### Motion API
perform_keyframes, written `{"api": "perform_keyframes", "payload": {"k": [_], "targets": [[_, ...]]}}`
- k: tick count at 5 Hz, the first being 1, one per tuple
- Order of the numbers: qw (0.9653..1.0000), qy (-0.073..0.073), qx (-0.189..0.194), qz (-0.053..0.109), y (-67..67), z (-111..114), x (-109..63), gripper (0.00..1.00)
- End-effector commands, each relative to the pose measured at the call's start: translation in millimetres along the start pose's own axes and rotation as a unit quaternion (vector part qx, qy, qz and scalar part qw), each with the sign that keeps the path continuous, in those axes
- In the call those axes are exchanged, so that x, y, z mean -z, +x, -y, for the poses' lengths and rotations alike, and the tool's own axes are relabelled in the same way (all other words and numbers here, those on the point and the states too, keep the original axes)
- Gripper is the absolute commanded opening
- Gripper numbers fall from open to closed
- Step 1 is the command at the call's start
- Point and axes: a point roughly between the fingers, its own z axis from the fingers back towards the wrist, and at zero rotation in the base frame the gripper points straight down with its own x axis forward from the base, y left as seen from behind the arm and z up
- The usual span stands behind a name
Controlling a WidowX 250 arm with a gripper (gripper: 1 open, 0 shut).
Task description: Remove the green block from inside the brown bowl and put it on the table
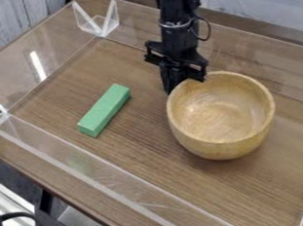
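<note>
The block lies flat on the counter, to the left of the tool and slightly nearer the camera, well apart from it. Its long axis runs diagonally, the far end angled toward the tool. Nothing touches the block.

The bowl stands upright on the counter to the right of the tool and nearer the camera. Its far-left rim sits just beside the tool tips; whether rim and tips touch cannot be told from this view. The bowl interior shows bare pale wood (no object inside it).

The tool points straight down, its tips close to the counter surface between block and bowl, outside the bowl rim. The jaws are fully closed, fingers pressed together, and they grip nothing. The black arm rises near-vertically above the tool and leaves the frame at the top edge.

Low clear walls border the counter. A clear corner bracket stands at the far edge, to the left of and behind the tool, well apart from it.
</note>
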Motion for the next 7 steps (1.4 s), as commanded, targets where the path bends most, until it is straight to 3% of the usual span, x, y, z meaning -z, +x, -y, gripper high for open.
{"api": "perform_keyframes", "payload": {"k": [1, 7], "targets": [[0.9998, 0.004, -0.005, 0.017, 0.1, -6, -11.7, 0.0], [0.9993, -0.005, -0.017, 0.032, -13.5, -11, -31.0, 0.0]]}}
